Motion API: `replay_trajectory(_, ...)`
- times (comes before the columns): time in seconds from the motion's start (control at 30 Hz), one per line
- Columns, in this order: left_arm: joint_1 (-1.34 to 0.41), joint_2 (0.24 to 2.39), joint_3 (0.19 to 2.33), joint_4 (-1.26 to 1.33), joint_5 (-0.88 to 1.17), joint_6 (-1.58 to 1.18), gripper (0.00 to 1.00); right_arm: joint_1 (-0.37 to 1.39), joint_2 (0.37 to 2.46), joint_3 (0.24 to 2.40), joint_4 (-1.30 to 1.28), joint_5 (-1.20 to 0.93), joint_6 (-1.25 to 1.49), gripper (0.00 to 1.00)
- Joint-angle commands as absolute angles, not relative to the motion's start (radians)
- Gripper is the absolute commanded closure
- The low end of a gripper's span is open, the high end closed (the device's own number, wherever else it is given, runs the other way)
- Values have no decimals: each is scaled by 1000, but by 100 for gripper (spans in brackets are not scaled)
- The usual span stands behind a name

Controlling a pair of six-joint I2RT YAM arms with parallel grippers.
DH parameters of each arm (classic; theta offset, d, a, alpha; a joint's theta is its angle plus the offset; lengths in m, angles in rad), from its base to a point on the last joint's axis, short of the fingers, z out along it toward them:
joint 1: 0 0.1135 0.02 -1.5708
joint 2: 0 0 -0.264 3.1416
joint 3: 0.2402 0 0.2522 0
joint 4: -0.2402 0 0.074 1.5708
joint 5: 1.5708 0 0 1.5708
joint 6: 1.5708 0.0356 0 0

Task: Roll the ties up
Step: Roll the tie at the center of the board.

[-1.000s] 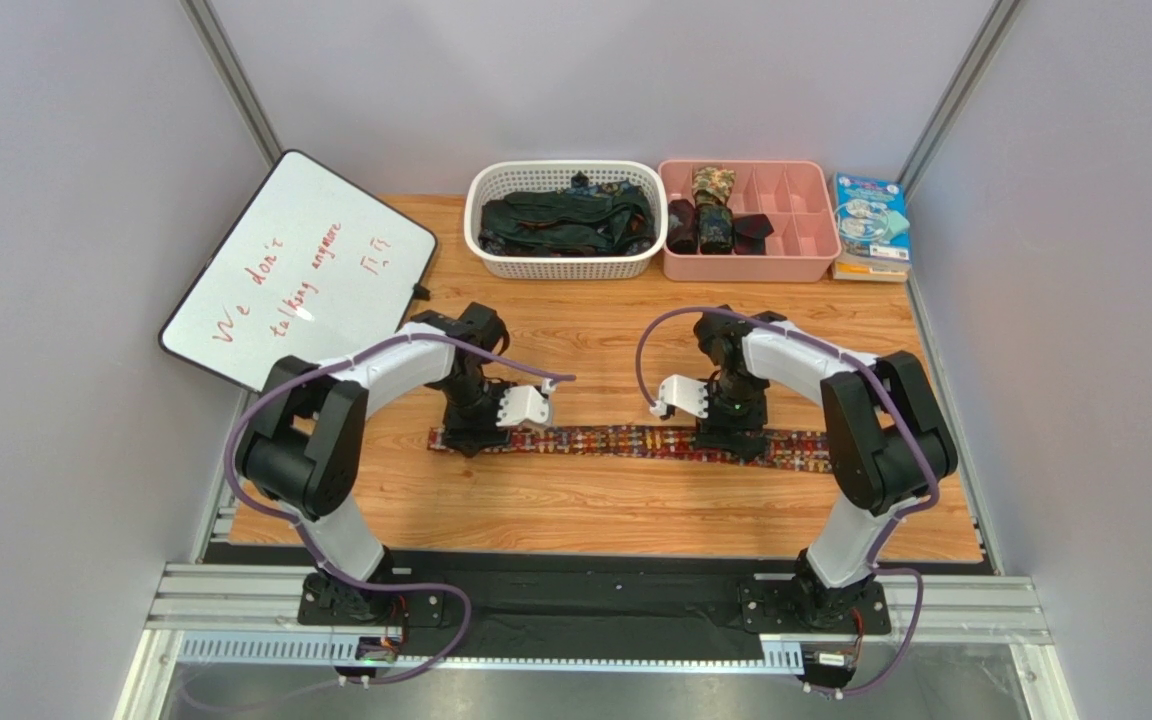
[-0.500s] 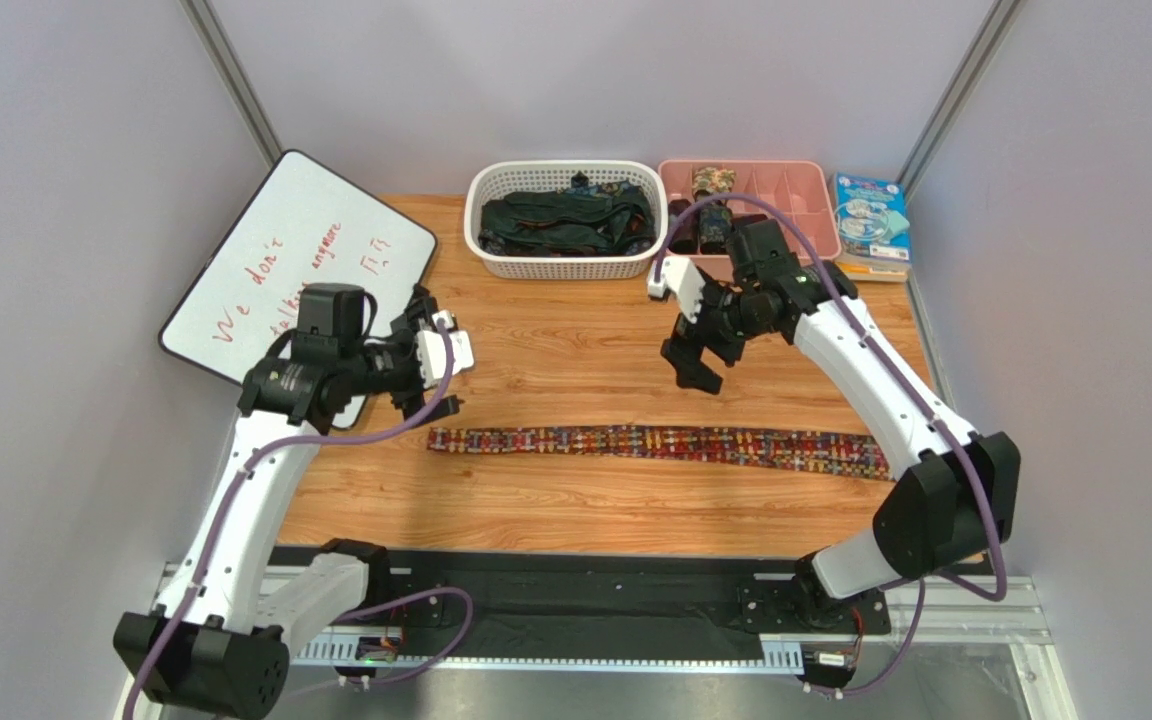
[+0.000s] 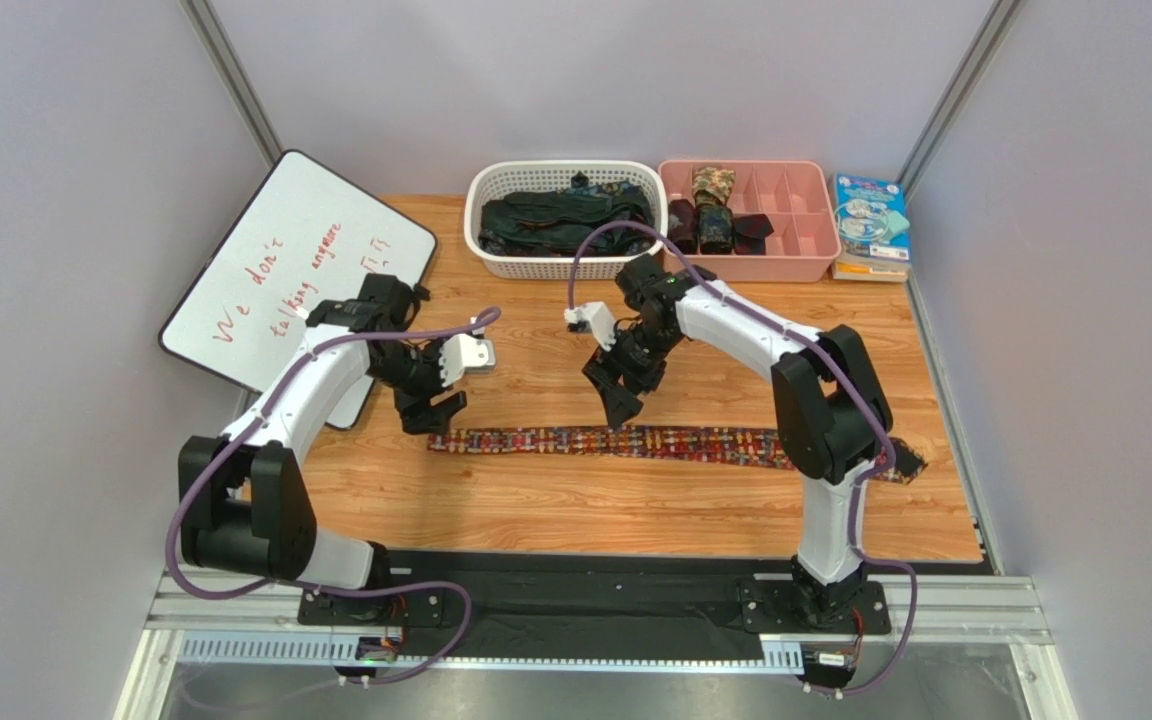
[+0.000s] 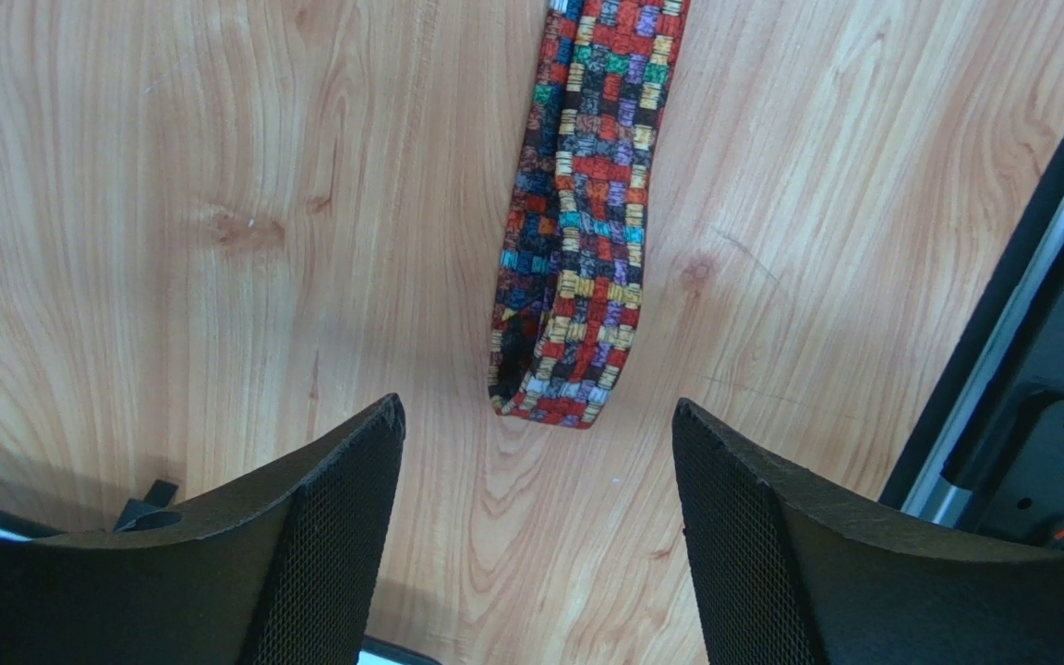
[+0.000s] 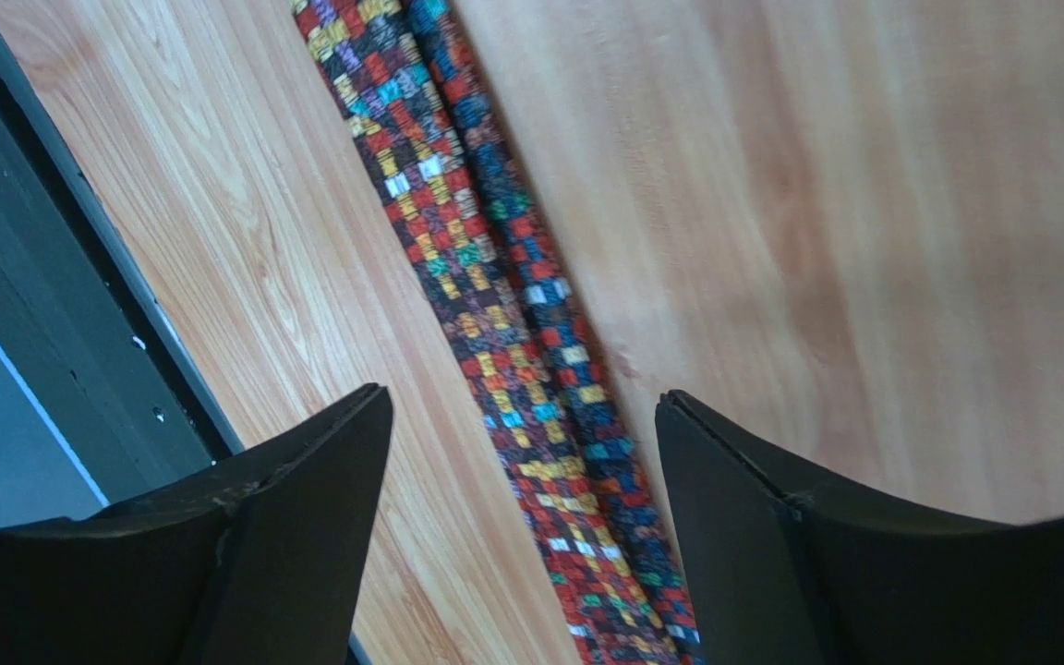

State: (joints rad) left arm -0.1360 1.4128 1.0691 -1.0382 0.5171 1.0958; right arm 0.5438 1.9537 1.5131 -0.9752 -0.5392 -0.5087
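A long tie (image 3: 687,444) with a busy red-orange-yellow-blue check lies flat and unrolled across the wooden table. My left gripper (image 3: 437,408) hovers open just behind its left end. In the left wrist view that folded end (image 4: 559,374) lies on the wood between my black fingers (image 4: 337,541), untouched. My right gripper (image 3: 615,393) hangs open over the tie's middle. In the right wrist view the tie (image 5: 496,291) runs lengthwise under the gap between the fingers (image 5: 753,513), and nothing is gripped.
A white basket (image 3: 507,258) at the back holds several dark ties. Right of it, a pink divided tray (image 3: 823,203) holds rolled coils, one camouflage (image 3: 713,183). A whiteboard (image 3: 297,270) leans at the back left. A blue box (image 3: 871,222) sits at the back right.
Both arms have moved up from lower positions: the left gripper to the tie's left end, the right one leftward over its middle. The tie stays flat.
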Motion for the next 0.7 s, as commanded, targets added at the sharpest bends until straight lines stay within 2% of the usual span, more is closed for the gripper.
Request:
replay_trajectory(0.0,-170,1476,1088,-996,479,1109,23,568,1966,1516,-956,-500,-443,27)
replay_trajectory(0.33,-218,1632,1121,-936,437,1063,24,578,2006,1474,-988,-525,-526,22)
replay_trajectory(0.67,-232,1692,1147,-948,445,1063,33,600,2019,1427,-983,-476,-591,24)
